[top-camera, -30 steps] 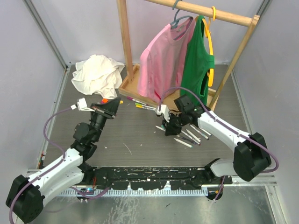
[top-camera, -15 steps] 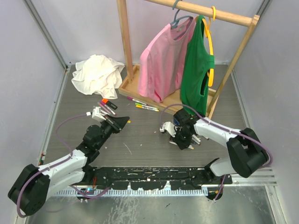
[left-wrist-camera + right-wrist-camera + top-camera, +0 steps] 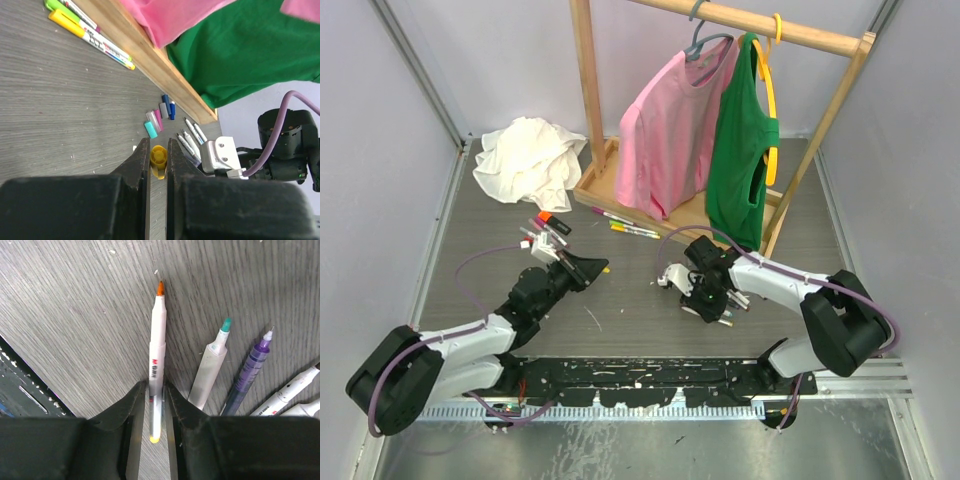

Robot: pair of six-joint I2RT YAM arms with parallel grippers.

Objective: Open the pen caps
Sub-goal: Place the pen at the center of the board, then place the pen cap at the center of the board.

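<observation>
From above, the left claw (image 3: 594,268) has swung back from the far pens (image 3: 548,228) and the right claw (image 3: 706,300) has sunk to the table (image 3: 620,290). Left wrist: it pinches 1 pulled-off yellow cap (image 3: 158,161) tight. Right wrist: the uncapped orange-tipped pen (image 3: 157,347) lies between its narrowly parted jaws; held or released, I cannot tell.

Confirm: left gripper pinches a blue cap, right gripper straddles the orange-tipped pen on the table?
Not blue: the left gripper pinches a yellow cap, clear in the left wrist view. The right gripper does straddle the orange-tipped pen on the table.
</observation>
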